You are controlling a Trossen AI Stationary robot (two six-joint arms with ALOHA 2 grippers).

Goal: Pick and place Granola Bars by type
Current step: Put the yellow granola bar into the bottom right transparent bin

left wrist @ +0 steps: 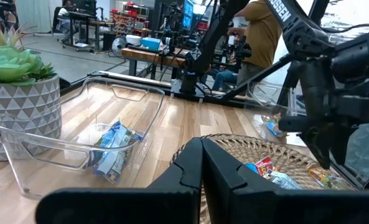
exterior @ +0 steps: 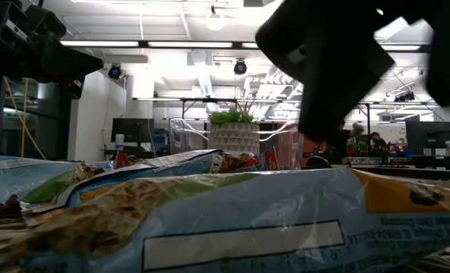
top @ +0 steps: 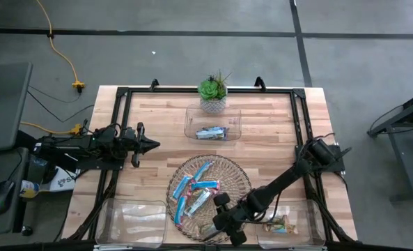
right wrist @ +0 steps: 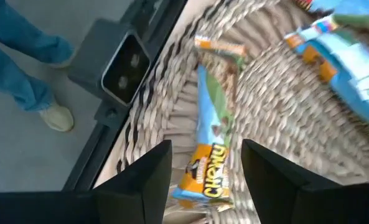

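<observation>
The right claw (right wrist: 203, 171) is held wide over a tan-green bar (right wrist: 209, 149) in the tray (right wrist: 277, 118), ready for gripping; the left claw (top: 150, 145), fingers together, is parked over the bench (top: 276, 125)

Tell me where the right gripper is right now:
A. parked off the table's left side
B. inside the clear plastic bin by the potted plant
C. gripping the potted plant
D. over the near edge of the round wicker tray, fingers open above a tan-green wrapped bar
D: the right gripper sits at the near rim of the round wicker tray, its open fingers either side of a tan-green wrapped bar without closing on it.
</observation>
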